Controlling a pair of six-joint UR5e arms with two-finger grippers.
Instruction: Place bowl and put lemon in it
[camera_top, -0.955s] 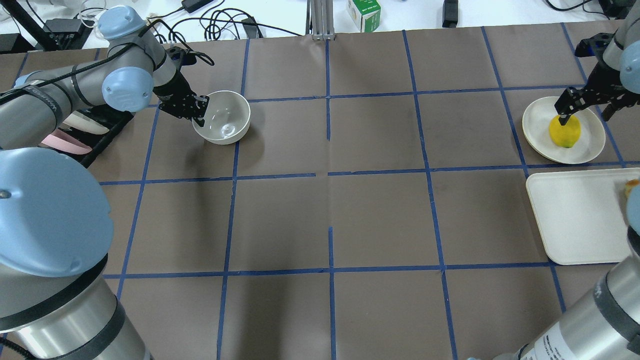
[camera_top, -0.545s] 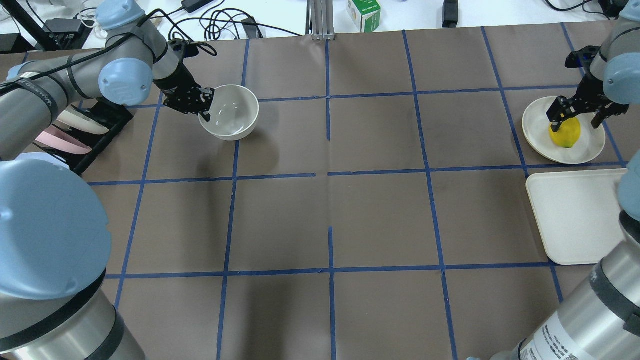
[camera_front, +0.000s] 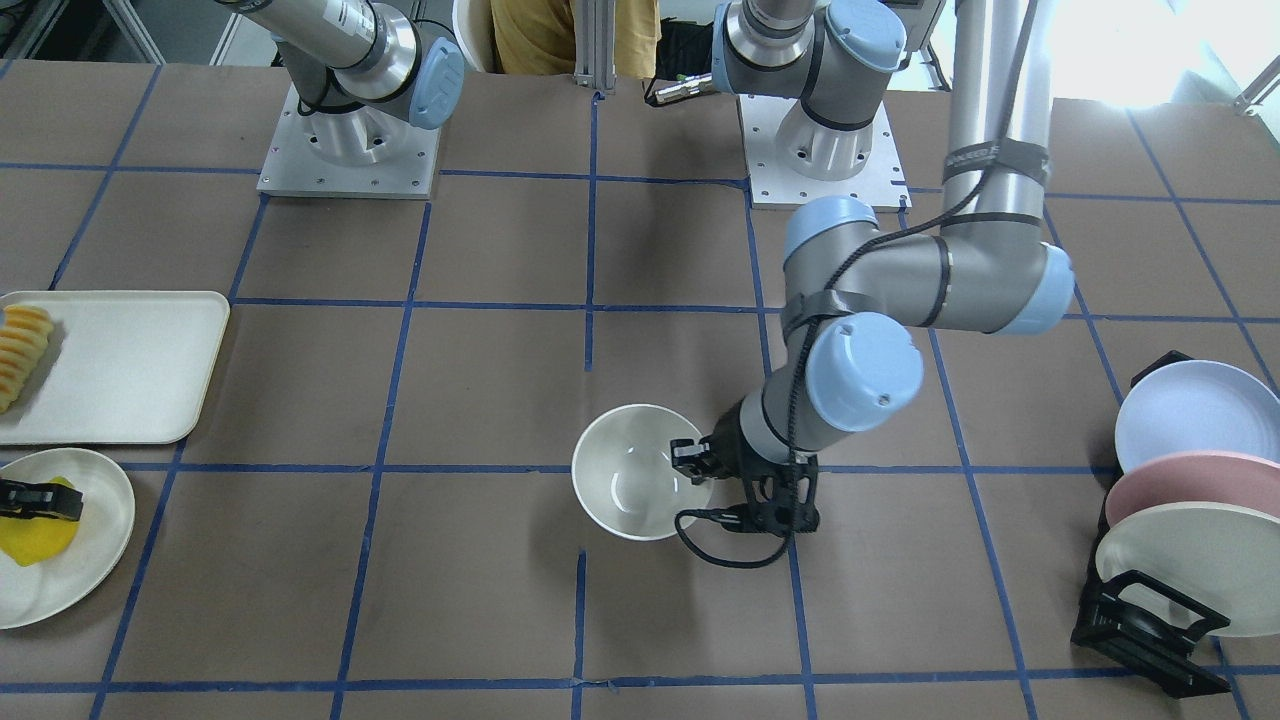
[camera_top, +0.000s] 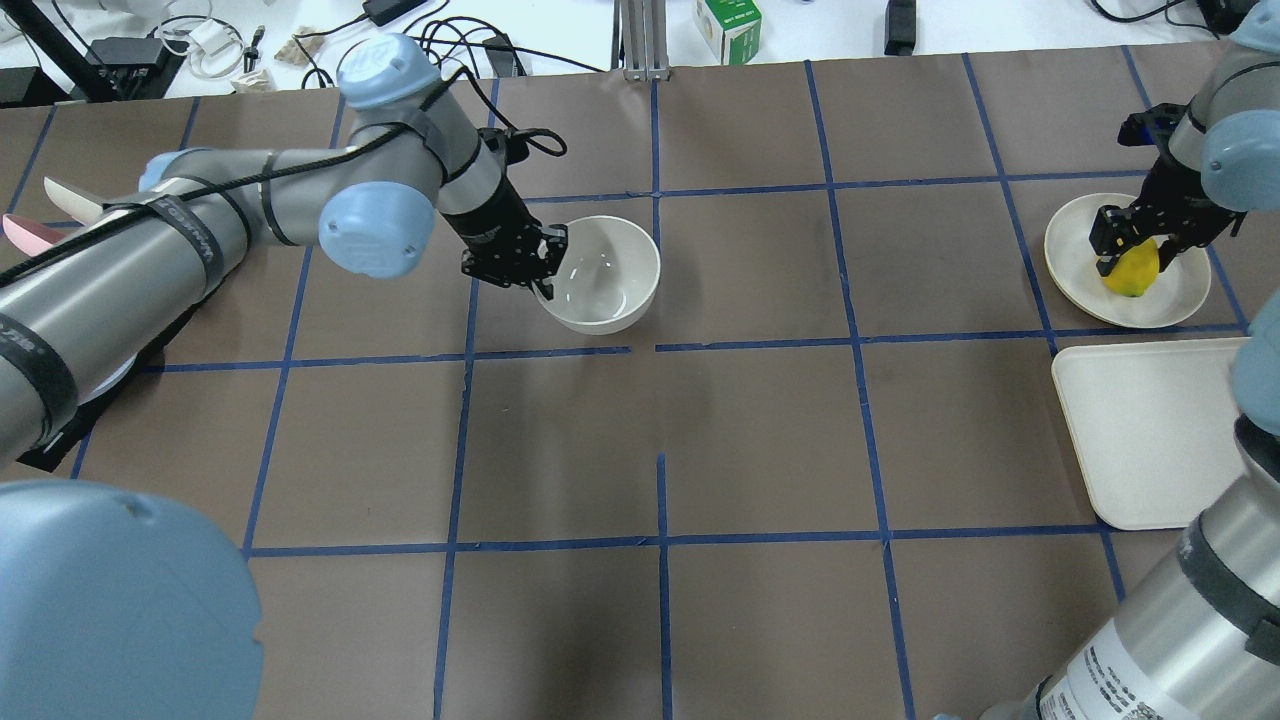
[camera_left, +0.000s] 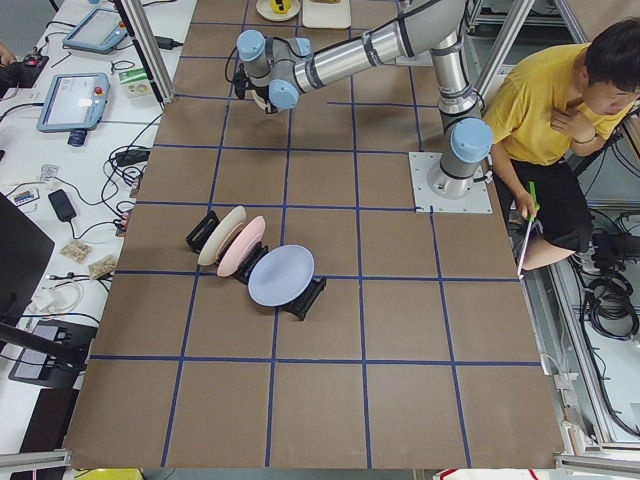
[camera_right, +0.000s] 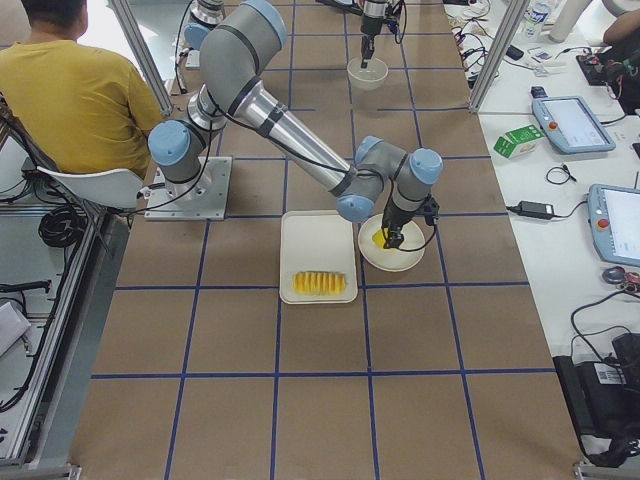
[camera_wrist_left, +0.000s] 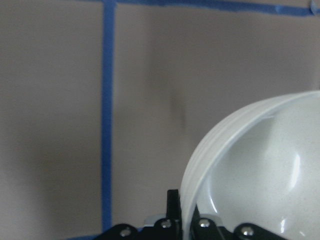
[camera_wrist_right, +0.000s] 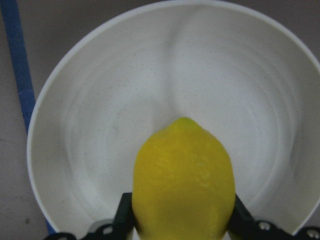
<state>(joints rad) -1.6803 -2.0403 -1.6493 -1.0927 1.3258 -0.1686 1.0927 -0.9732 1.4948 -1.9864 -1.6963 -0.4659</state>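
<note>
The left gripper (camera_top: 548, 265) pinches the bowl (camera_top: 610, 272) by its rim (one finger inside). The right gripper (camera_top: 1135, 255) closes around the lemon (camera_top: 1130, 276) over the plate (camera_top: 1075, 262).

The left arm (camera_top: 200, 230) reaches out long and low from the robot's left side toward the middle of the table. Its elbow is bent and its wrist (camera_top: 480, 195) slants downward. The left gripper (camera_top: 547, 262) points down and pinches the rim of the bowl (camera_top: 628, 262), with one finger inside the wall and the other outside. The right arm (camera_right: 290, 130) stretches out to its own side and folds at the elbow, its wrist turned straight down. The right gripper (camera_top: 1133, 255) is closing around the lemon (camera_wrist_right: 184, 175), with a finger at each flank.
</note>
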